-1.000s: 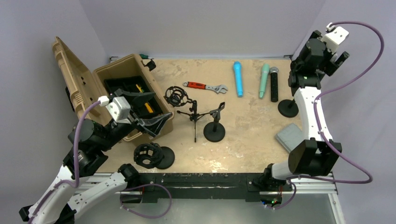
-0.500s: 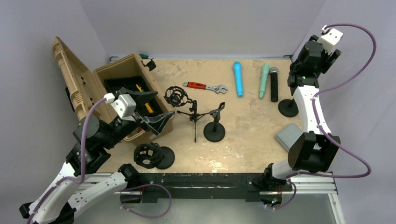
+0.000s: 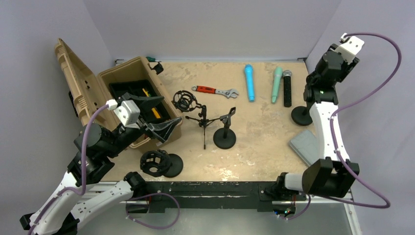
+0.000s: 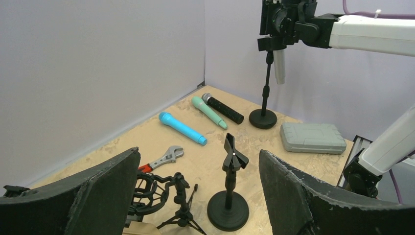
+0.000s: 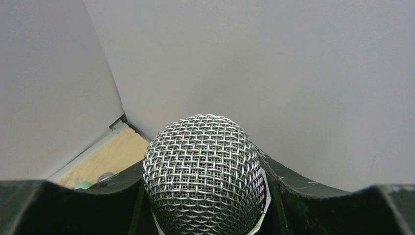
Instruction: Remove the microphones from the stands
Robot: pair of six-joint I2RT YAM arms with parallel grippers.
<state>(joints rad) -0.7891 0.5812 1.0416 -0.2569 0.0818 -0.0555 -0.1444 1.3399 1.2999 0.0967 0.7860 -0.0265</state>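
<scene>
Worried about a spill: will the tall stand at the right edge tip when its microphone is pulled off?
Likely top-heavy: the stand is a thin pole on a small round base, with the microphone held at its top. A sideways tug could tip it; a straight pull probably won't.

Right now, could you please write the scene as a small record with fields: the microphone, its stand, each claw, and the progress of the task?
microphone: silver mesh head up, body held in the clip at the top of the stand
stand: black, upright at the far right of the table, round base on the surface
right claw: shut on the microphone head, one finger on each side
left claw: open, holding nothing, raised beside the tan case
task progress: microphone gripped, not yet lifted out of the stand
</scene>
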